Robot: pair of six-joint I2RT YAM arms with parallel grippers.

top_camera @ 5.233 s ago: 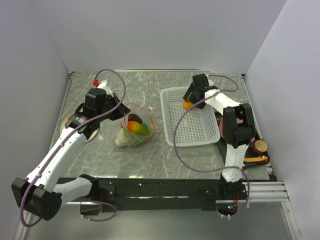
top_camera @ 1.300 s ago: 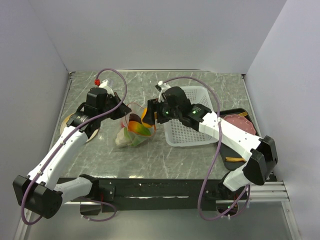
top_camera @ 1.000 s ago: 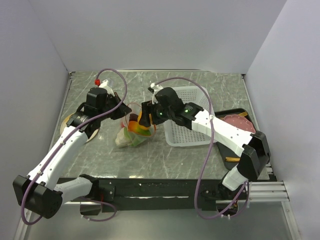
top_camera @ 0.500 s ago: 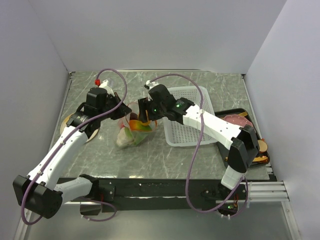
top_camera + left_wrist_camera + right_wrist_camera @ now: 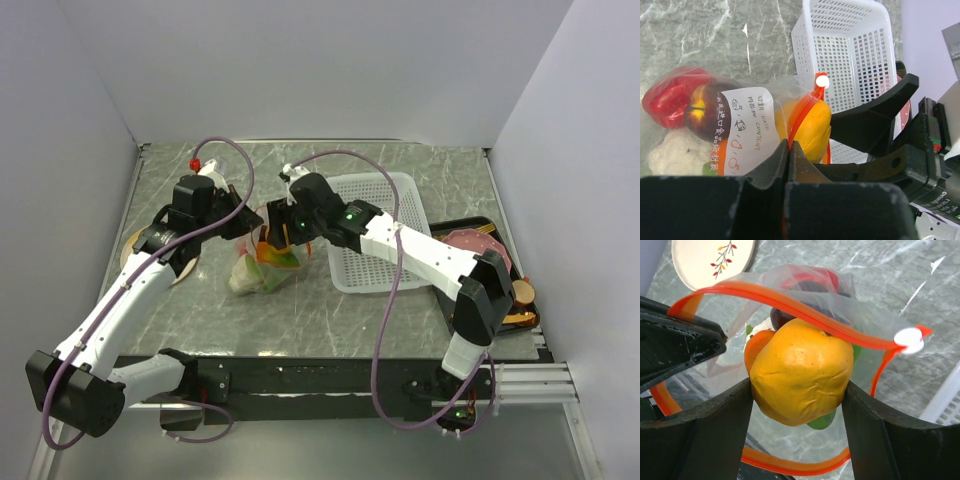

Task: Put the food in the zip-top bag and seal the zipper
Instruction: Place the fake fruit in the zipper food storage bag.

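**Crinkled film, dimpled peel, stone-look desk**

The zip-top bag [image 5: 790, 85] is thin clear film, crinkled and glossy, with a smooth orange-red plastic zipper [image 5: 790, 302] and a white paper-like label [image 5: 747, 120]. The orange [image 5: 797, 372] looks matt, its skin dimpled and creased. The red pepper [image 5: 667, 97] shines like hard plastic. The right end effector [image 5: 797, 385] has matt black, faintly grainy fingers [image 5: 695, 440]. The basket [image 5: 840, 55] is white perforated plastic. The desk [image 5: 715, 30] looks like grey veined stone with a soft sheen, and the plate [image 5: 710, 260] looks glazed.
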